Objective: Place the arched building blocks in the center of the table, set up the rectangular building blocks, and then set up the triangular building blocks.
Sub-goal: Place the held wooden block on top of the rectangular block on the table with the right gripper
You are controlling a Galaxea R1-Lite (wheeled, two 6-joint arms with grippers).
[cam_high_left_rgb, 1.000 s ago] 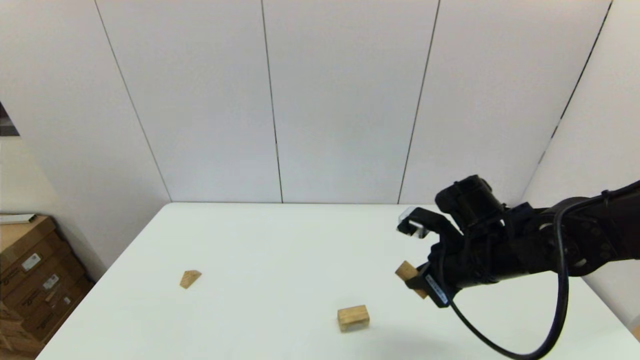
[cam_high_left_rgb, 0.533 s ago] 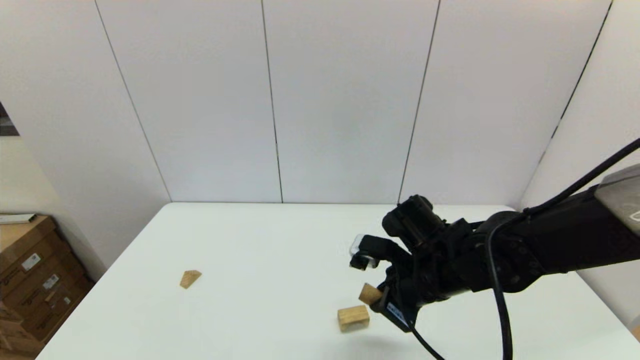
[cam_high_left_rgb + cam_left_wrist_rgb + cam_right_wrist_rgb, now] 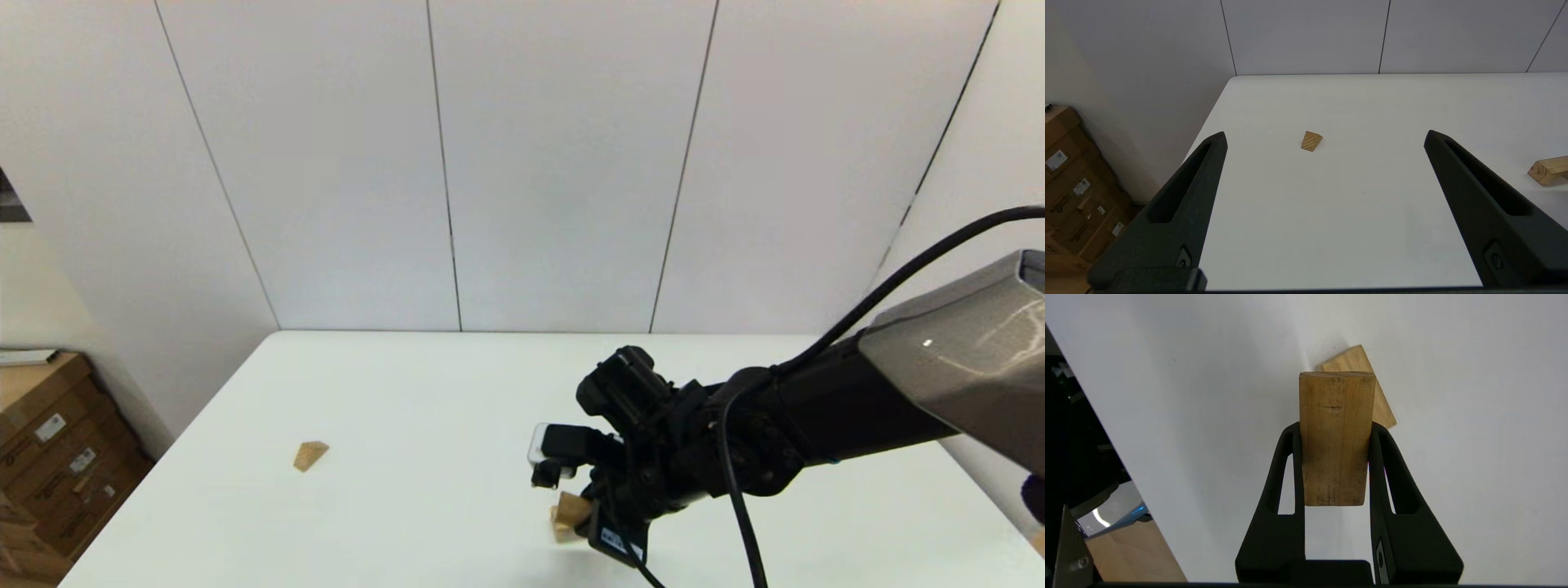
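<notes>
Head view: the right gripper (image 3: 581, 513) reaches low over the middle of the white desk (image 3: 408, 392), clamped on the rectangular building block (image 3: 573, 506), just above the arched building block (image 3: 562, 532), probably to set it on top. The triangular building block (image 3: 310, 455) lies well apart, to the left.

Left wrist view: the left gripper (image 3: 1326, 134) hangs wide open and idle, facing the triangular block (image 3: 1312, 141).

Right wrist view: the fingers (image 3: 1384, 465) pinch the rectangular block's (image 3: 1336, 437) long sides, leaving its far end free; the arched block (image 3: 1349, 361) peeks out beyond.
</notes>
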